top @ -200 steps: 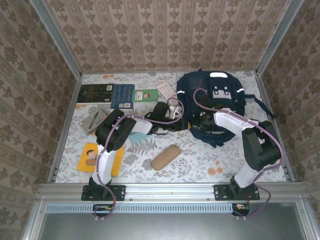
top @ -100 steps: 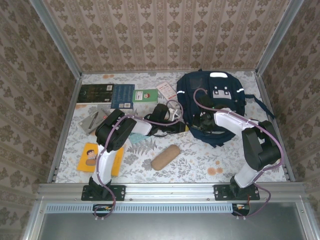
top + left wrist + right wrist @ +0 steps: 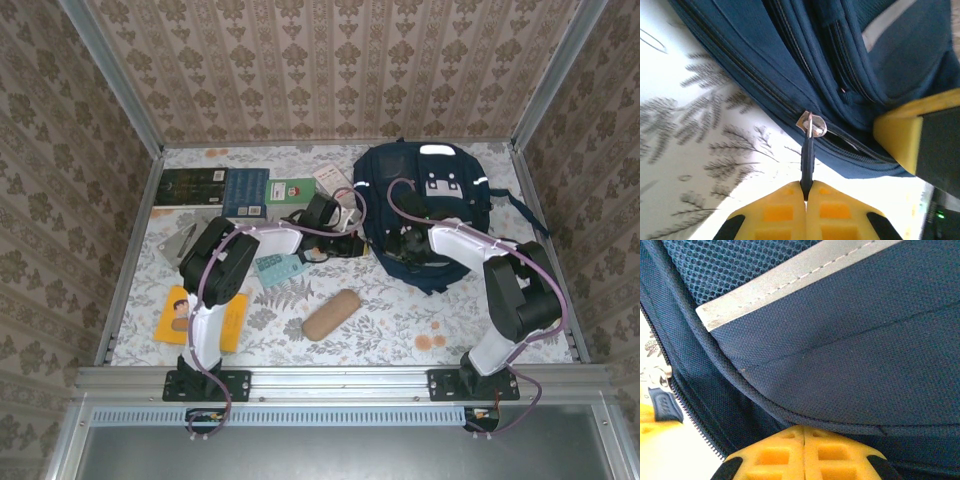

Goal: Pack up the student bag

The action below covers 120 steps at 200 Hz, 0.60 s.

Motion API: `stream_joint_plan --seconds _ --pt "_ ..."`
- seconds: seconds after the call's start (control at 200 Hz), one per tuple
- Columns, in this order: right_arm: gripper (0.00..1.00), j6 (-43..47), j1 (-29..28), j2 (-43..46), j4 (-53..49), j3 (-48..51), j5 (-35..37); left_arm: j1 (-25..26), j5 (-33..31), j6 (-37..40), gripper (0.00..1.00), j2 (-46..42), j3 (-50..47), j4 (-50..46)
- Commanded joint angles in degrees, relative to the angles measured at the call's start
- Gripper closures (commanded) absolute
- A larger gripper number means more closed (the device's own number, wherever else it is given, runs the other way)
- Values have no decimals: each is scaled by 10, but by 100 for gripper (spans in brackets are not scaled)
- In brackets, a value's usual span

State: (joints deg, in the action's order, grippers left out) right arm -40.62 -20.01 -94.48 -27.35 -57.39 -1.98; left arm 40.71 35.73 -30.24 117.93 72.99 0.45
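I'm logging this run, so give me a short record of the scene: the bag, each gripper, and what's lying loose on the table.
student bag: lying at the far right of the table
left gripper: shut on the zipper pull at the bag's left edge
right gripper: shut, tips against the bag's fabric; whether it grips is unclear
loose items: tan pouch near the middle, yellow book near left, dark books far left

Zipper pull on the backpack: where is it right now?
Left wrist view: the zipper pull hangs from the edge of the backpack, pinched in the shut left gripper. From above, that is the backpack's left side.
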Motion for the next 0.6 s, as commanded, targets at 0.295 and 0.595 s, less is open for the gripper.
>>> stream_joint_plan --seconds 0.295,0.595 --pt "94 -33 1 49 13 107 -7 -32 -226 84 100 69 194 -233" --pt "94 -35 0 74 8 111 -1 -39 -90 131 98 83 223 -202"
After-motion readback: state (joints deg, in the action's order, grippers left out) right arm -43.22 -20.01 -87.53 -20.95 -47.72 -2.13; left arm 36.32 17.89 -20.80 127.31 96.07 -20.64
